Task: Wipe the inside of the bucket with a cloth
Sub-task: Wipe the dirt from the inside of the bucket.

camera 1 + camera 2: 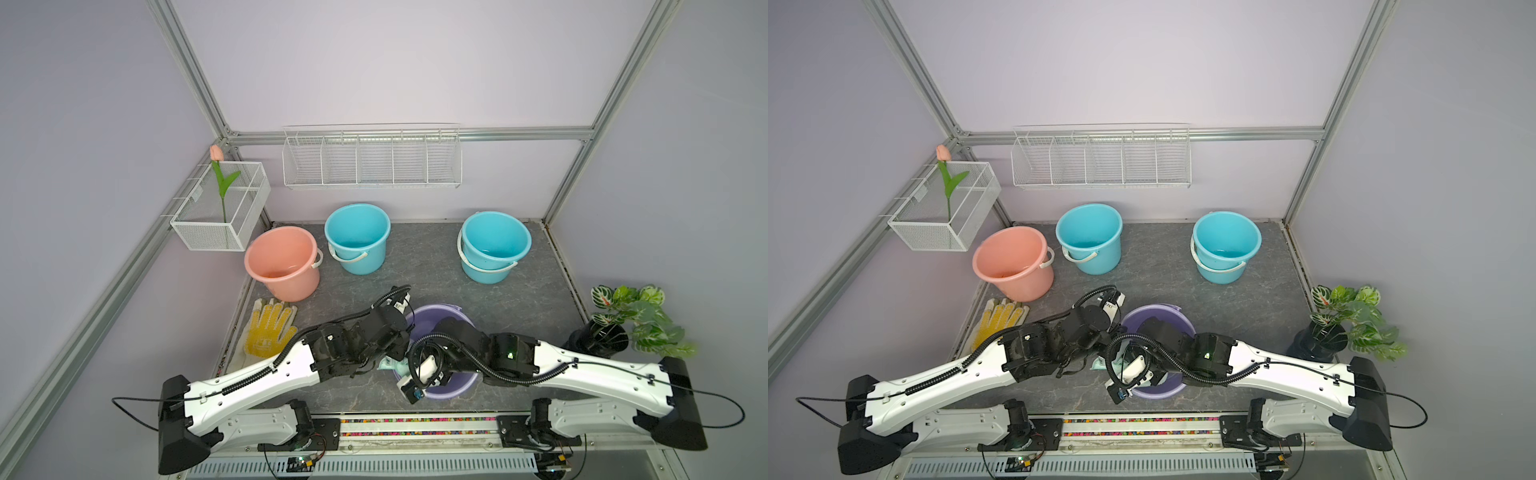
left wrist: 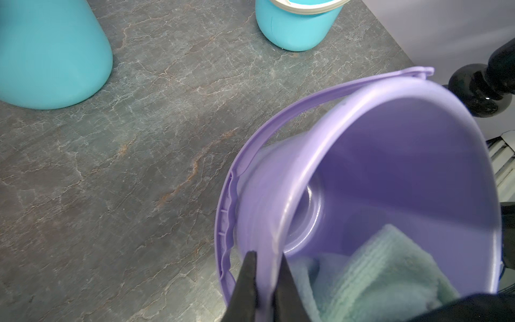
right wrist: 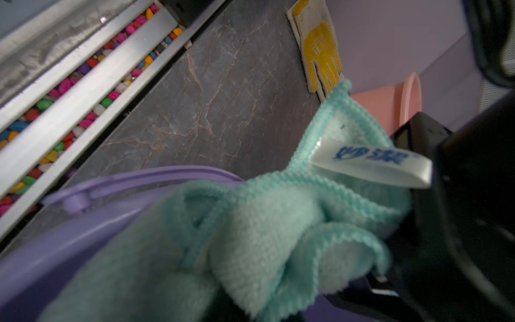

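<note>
- The left jaws are clenched on the rim wall of the purple bucket [image 2: 404, 167], one finger inside and one outside, steadying it on the surface [image 2: 139, 139].
- The right jaws are clenched on the mint-green cloth [image 3: 264, 223], which is bunched inside the bucket, its labelled corner up near the rim.
- Risk: a hard wipe against the wall could drag the rim out of that thin pinch and tip the bucket.
- Risk: the loose bunch may slip free.
- Risk: the two wrists crowd together and could collide.
</note>
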`<state>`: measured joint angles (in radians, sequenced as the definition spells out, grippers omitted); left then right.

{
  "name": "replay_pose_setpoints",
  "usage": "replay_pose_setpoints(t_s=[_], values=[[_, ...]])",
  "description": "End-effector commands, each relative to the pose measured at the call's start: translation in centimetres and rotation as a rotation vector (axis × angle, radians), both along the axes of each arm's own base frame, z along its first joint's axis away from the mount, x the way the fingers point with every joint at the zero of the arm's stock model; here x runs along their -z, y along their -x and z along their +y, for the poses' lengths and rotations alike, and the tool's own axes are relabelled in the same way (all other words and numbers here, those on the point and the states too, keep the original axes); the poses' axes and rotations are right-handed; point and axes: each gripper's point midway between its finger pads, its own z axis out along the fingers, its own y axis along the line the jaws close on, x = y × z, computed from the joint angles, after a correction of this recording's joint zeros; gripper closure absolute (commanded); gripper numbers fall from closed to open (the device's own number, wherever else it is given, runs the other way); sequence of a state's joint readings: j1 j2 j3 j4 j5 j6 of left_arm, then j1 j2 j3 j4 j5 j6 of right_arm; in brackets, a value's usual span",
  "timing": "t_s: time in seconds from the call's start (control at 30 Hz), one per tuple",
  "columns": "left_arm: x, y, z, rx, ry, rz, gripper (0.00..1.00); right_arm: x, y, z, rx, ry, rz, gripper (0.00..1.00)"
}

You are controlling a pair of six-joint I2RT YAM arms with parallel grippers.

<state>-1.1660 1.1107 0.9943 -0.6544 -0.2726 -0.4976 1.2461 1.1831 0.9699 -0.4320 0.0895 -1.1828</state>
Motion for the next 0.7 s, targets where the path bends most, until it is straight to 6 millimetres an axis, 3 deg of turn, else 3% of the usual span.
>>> replay_pose_setpoints(t_s=[0.0, 0.23, 0.5, 0.67], values=[[-1.5, -0.1, -0.7, -0.010, 0.091, -0.013, 1.00, -1.3, -1.5, -0.4, -0.042, 0.070, -0.187, 0.93], [-1.3, 0.3, -1.0, 0.013, 0.097, 0.010, 1.00, -1.3, -5.1, -2.1, -0.057, 0.232, -0.423, 0.93], [-0.8, 1.0, -1.9, 0.067, 0.094, 0.039, 1.00, -2.1, -7.9, -1.2, -0.121, 0.253, -0.559, 0.93], [-0.2, 1.2, -2.7, 0.098, 0.075, 0.054, 1.00, -2.2, -7.4, -0.6, -0.210, 0.232, -0.569, 0.93]])
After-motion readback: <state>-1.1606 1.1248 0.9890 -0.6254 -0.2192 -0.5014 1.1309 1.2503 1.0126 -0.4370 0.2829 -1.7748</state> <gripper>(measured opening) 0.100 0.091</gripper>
